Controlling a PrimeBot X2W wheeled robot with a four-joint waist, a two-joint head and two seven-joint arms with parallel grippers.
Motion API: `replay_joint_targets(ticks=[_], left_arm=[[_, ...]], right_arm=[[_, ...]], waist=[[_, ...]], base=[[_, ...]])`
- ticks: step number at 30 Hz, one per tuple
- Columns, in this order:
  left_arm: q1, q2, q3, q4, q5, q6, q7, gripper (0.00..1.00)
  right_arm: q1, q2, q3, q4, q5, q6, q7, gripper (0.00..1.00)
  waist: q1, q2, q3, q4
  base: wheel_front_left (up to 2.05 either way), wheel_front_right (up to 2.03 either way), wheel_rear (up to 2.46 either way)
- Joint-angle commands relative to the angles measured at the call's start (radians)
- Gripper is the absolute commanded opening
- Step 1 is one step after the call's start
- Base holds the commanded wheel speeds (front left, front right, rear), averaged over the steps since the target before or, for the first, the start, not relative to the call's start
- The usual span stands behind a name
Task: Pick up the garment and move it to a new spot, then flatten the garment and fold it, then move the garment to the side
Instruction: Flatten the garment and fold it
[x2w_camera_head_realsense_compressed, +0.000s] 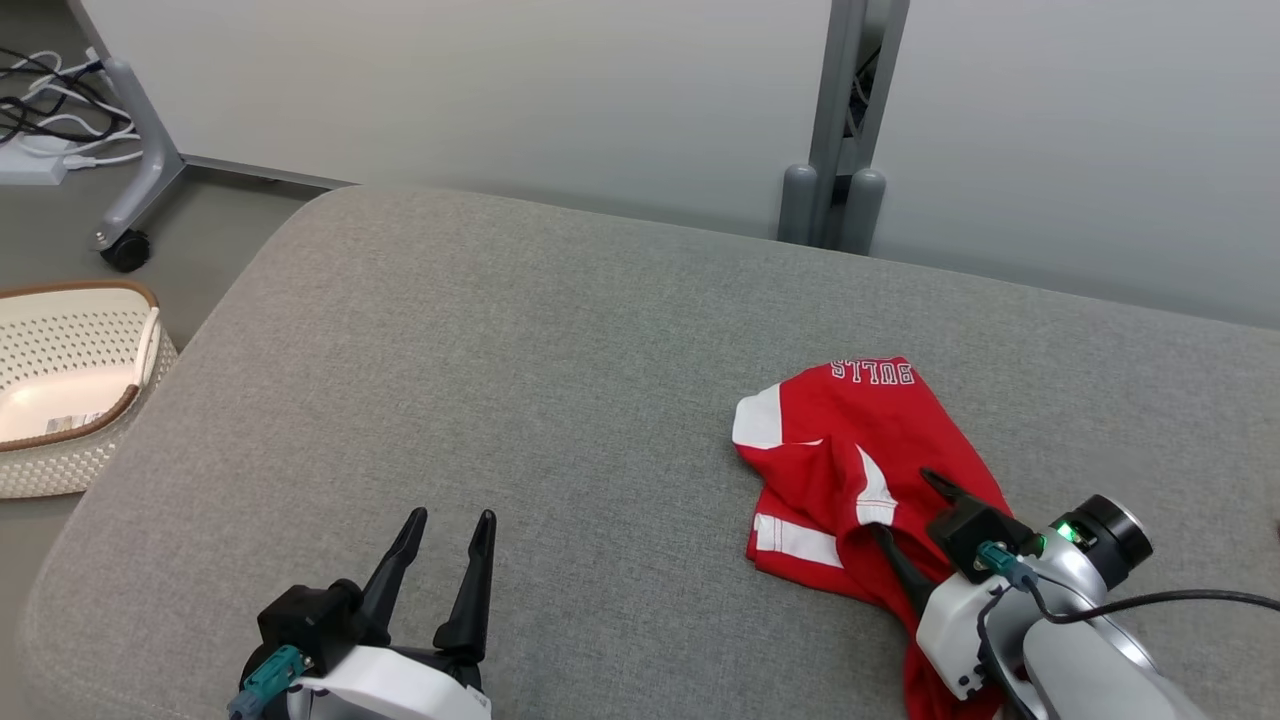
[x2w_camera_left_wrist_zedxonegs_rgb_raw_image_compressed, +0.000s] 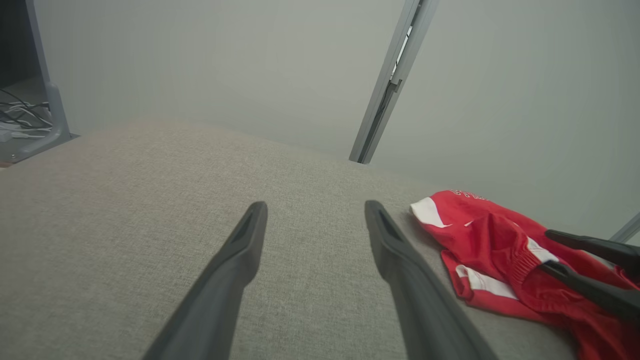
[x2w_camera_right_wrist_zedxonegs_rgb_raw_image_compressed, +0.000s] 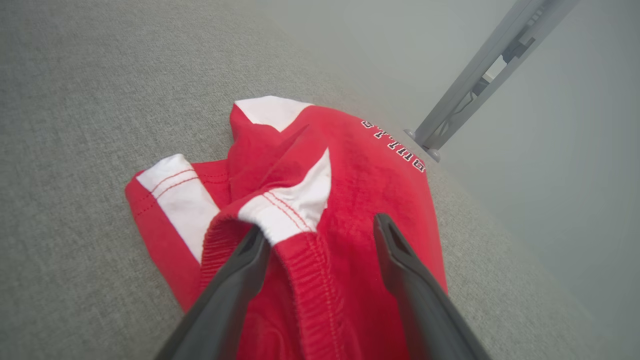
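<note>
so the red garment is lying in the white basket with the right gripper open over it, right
Not quite. The red garment lies on the grey cushion, not in the basket, which stands on the floor at the robot's left. The head view shows this. The right gripper is open over it, as you said.
</note>
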Motion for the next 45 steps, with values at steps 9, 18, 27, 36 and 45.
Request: replay_joint_targets(ticks=[9,18,27,36,45], left_arm=[[-0.021,0.004,-0.002,0.001,-0.01,-0.005,-0.004,1.0],[-0.012,0.004,0.002,0.006,-0.007,-0.005,-0.004,1.0],[-0.014,0.003,-0.011,0.008,-0.003,-0.005,-0.004,1.0],[-0.034,0.004,-0.02,0.012,-0.004,-0.006,-0.004,1.0],[-0.048,0.004,-0.052,0.015,-0.025,-0.005,-0.004,1.0]], right_arm=[[-0.044,0.03,-0.038,-0.008,0.017,-0.001,-0.011,0.0],[-0.015,-0.001,-0.11,-0.161,0.18,-0.001,-0.01,0.0],[-0.097,-0.138,-0.276,-0.042,0.348,-0.001,0.01,0.0],[-0.22,-0.242,-0.32,0.168,0.34,-0.001,0.034,0.0],[-0.383,-0.297,-0.366,0.334,0.302,-0.001,0.059,0.0]], waist=[[0.0,0.0,0.012,0.018],[0.0,0.0,-0.008,-0.009],[0.0,0.0,-0.008,-0.021],[0.0,0.0,0.031,-0.007],[0.0,0.0,0.056,0.028]], base=[[0.0,0.0,0.0],[0.0,0.0,0.0],[0.0,0.0,0.0],[0.0,0.0,0.0],[0.0,0.0,0.0]])
